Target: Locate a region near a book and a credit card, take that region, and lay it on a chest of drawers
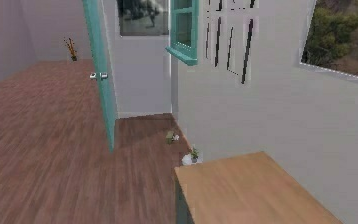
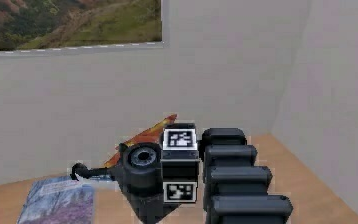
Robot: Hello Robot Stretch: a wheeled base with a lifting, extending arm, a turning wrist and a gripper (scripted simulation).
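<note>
In the arm side view my gripper [image 2: 87, 172] reaches toward the view's left from the dark arm [image 2: 237, 185], over a light wooden top [image 2: 309, 188]. A flat red and orange thing [image 2: 142, 133] lies tilted just behind the gripper's body. I cannot tell whether the gripper holds anything. A book with a blue and purple cover [image 2: 55, 200] lies on the top at the lower left, just below the fingers. In the forward view a light wooden top [image 1: 249, 190] fills the lower right corner.
A white wall with a window [image 2: 77, 22] stands behind the wooden top. Ahead, an open teal door [image 1: 100, 70] leans into a wood-floored room. Two small potted plants [image 1: 192, 156] sit on the floor by the white wall. Dark framed pieces [image 1: 230, 42] hang above.
</note>
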